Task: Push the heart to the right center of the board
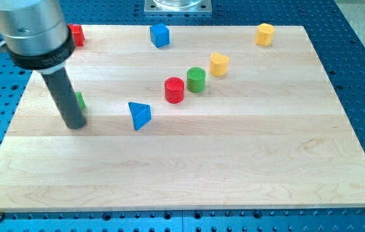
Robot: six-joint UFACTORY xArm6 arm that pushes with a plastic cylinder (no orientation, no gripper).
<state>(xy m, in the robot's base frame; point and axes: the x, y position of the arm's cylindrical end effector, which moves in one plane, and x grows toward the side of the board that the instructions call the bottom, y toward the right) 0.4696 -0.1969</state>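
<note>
The yellow heart [219, 64] lies a little above the board's middle. A green cylinder [196, 79] stands at its lower left, and a red cylinder [174, 89] stands next to that. My tip [74, 126] rests on the board at the view's left, far from the heart. A green block [80, 100] of unclear shape is mostly hidden behind the rod. A blue triangle [140, 115] lies to the right of my tip.
A blue cube [159, 35] sits near the top edge. A yellow block [265, 33] sits at the top right. A red block [76, 35] at the top left is partly hidden by the arm's body. The wooden board [233, 167] lies on a blue perforated table.
</note>
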